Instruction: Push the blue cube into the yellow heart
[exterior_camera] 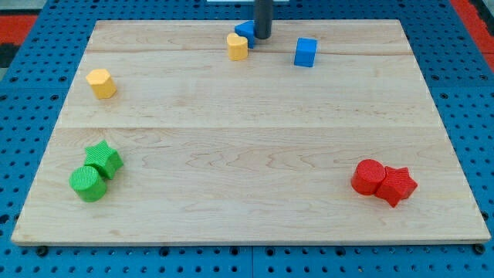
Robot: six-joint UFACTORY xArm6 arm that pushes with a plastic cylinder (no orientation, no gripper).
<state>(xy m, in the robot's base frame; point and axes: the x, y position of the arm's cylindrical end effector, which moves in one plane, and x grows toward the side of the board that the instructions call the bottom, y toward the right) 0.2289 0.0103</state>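
My tip (pixel 262 37) is standing near the view's top edge of the table (pixel 247 139), a little to the view's right of its middle line. This arm is carrying no claw, so there are no jaws to report as wide, narrow or holding anything; the straight dark rod is all that is showing, and its upper part is running out of the view's top.

Just to the view's left of my tip, a blue block (pixel 245 32) is sitting, partly hidden behind the rod, so its shape is hard to make out; the two are looking as if they are touching, though I cannot tell for sure. Directly below that block, toward the view's bottom, the yellow heart (pixel 237 46) is lying against it, close beside my tip on the view's left.

The blue cube (pixel 306 52) is resting to the view's right of my tip and slightly lower, apart from it and apart from the yellow heart, with bare wood lying between them.

Further out, a yellow hexagonal block (pixel 101 83) is sitting alone near the view's left edge. In the view's bottom left a green star (pixel 104 159) and a green cylinder (pixel 89 183) are touching. In the view's bottom right a red cylinder (pixel 369 177) and a red star (pixel 397 185) are pressing together.
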